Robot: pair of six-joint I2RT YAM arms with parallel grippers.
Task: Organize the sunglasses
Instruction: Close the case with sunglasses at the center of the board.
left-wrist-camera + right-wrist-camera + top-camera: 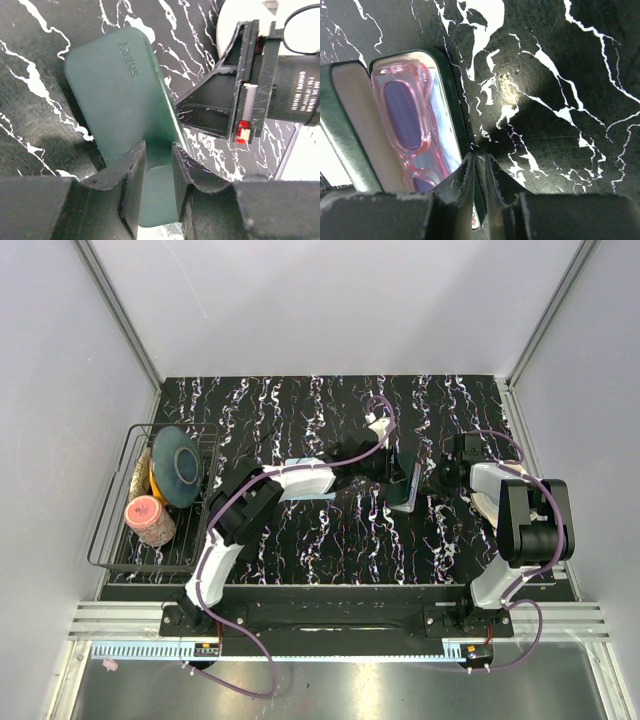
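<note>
The pink sunglasses (405, 125) with purple lenses lie inside an open dark green case (451, 100) at mid-table. In the top view the case (408, 490) stands between both arms. My left gripper's fingers are apart at the case's raised lid (120, 95), whose embossed outer face shows in the left wrist view. My right gripper (480, 172) is shut on the thin side wall of the case's lower half, beside the sunglasses. From above, the left gripper (385, 462) is just left of the case and the right gripper (436, 480) just right of it.
A wire rack (110, 540) at the table's left edge holds a teal plate (178, 468) and a pink cup (148, 521). A pale blue flat item (310, 497) lies under the left arm. Black marbled tabletop (300, 410) stretches behind the arms.
</note>
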